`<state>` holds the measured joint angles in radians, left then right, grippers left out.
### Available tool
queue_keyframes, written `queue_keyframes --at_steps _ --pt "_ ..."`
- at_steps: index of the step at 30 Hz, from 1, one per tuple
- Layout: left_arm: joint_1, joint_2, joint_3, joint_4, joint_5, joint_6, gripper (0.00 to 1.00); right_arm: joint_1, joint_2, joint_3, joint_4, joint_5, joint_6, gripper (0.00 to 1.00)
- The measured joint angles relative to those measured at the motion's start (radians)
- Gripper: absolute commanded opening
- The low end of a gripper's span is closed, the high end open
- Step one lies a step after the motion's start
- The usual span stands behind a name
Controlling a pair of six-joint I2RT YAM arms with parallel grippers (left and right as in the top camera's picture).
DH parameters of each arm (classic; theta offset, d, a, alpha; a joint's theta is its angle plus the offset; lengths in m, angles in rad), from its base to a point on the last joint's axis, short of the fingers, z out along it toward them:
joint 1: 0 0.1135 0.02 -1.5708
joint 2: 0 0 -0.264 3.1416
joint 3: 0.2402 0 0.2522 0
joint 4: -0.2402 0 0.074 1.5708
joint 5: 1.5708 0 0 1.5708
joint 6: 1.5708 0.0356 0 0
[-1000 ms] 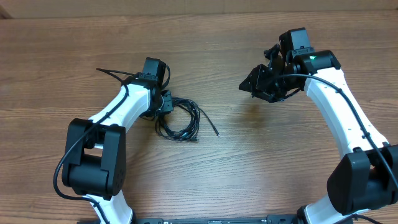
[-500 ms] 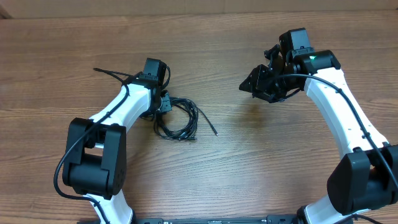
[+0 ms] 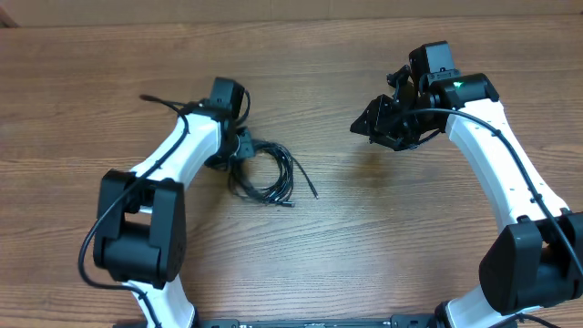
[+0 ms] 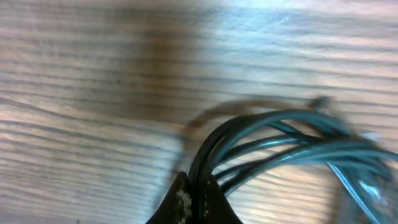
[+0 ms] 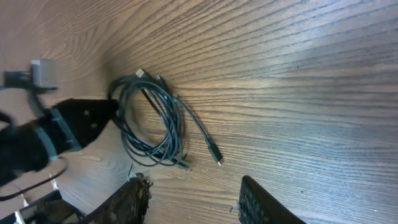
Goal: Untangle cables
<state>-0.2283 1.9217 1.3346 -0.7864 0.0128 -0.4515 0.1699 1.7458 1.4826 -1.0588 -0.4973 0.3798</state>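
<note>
**L gripper pinched on cable coil; R gripper spread, held apart**

The cables are seen as one loose coil of thin black cord on the wood-grain table, left of ctr in the overhead view. The coil is lain flat, w/ several loops overlapped. One free end is trailed out from the coil toward the table ctr. In the R wrist view this coil is shown as an oval of stacked loops. Its straight tail is finished in a small plug, w/ two more plug ends seen at the top of the oval.

The L gripper is placed at the coil's upper-left edge, arm bent in from the near-left side. In the L wrist view its jaws are pressed together on a bunch of strands. Those strands are fanned out up and to the right from the pinch point. The picture is blurred, so the no. of strands caught cannot be told.

The R gripper is held over bare table, well apart from the coil, to its right and farther back. It is pointed left, toward the coil. In the R wrist view its jaws are spread. Both fingers are seen at the bottom edge, w/ only table btwn them; nothing is gripped or touched. Whether it is raised off the table cannot be told for sure from the overhead view, though a faint shadow is cast beneath it.
</note>
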Motion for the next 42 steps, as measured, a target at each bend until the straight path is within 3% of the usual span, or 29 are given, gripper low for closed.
queue_keyframes --at_steps 5,9,13,18,22,25,29,35,42 --pt "0.000 -0.154 0.161 -0.058 0.154 0.051 0.04 0.000 0.000 0.000 0.009 -0.046 -0.072 0.45" --pt "0.000 -0.270 0.216 -0.047 0.340 0.188 0.04 0.005 0.000 0.000 0.040 -0.149 -0.162 0.49" --pt "0.000 -0.270 0.219 -0.097 0.487 0.326 0.04 0.035 0.000 0.000 0.079 -0.213 -0.174 0.49" --pt "0.000 -0.247 0.218 -0.105 0.564 0.381 0.04 0.111 0.000 0.000 0.122 -0.259 -0.121 0.50" --pt "0.000 -0.247 0.218 -0.105 0.572 0.338 0.04 0.159 0.000 0.000 0.162 -0.270 -0.035 0.55" --pt "0.000 -0.247 0.218 -0.105 0.555 0.253 0.04 0.179 0.000 0.000 0.171 -0.246 0.102 0.68" --pt "0.000 -0.247 0.218 -0.105 0.551 0.163 0.04 0.180 0.000 0.000 0.206 -0.221 0.220 0.76" --pt "0.000 -0.247 0.218 -0.104 0.551 0.113 0.04 0.181 0.000 0.000 0.264 -0.212 0.375 0.75" --pt "0.000 -0.247 0.218 -0.097 0.552 0.109 0.04 0.241 0.040 0.000 0.341 -0.225 0.460 0.71"
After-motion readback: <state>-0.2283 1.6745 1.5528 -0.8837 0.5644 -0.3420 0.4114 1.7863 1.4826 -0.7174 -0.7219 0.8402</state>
